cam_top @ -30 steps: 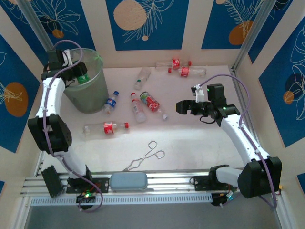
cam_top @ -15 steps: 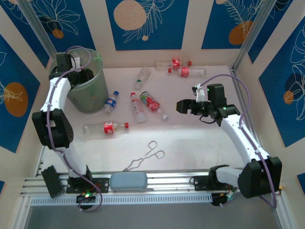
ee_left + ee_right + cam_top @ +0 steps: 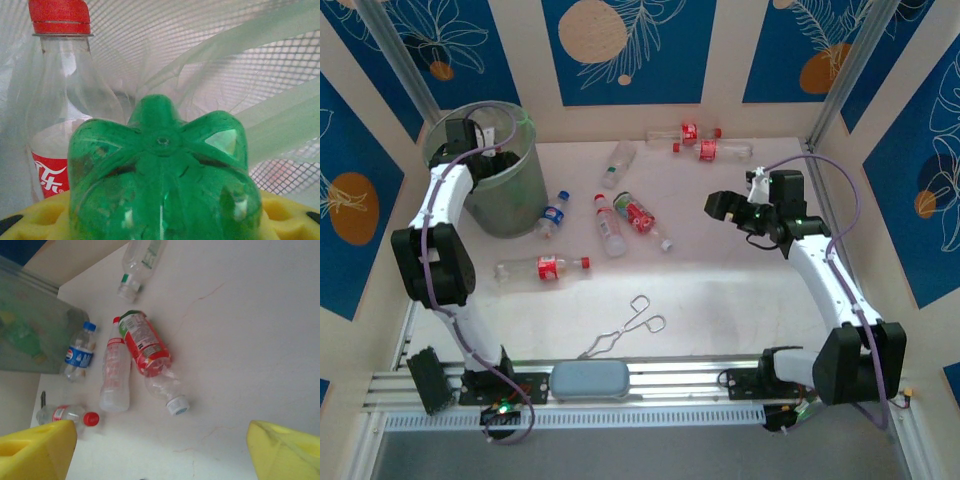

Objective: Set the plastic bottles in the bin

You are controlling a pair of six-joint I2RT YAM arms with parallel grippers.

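Left gripper (image 3: 160, 217) pinches green bottle (image 3: 160, 170) inside bin (image 3: 510, 215) (red-capped one (image 3: 57, 100) already in). Right gripper (image 3: 160, 452) spread, empty, above table (image 3: 740, 280). Seven bottles (image 3: 545, 268) left.

Scattered plastic bottles (image 3: 145, 347), bin (image 3: 40, 310) (translucent) nearby

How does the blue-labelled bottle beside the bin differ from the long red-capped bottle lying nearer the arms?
The blue-labelled bottle has a blue cap and label; the red-capped bottle has a red label. The blue-labelled bottle is shorter and lies slanted close by the bin; the red-capped bottle is longer, lies almost crosswise, apart from the bin. Both are clear plastic, lying on their sides.
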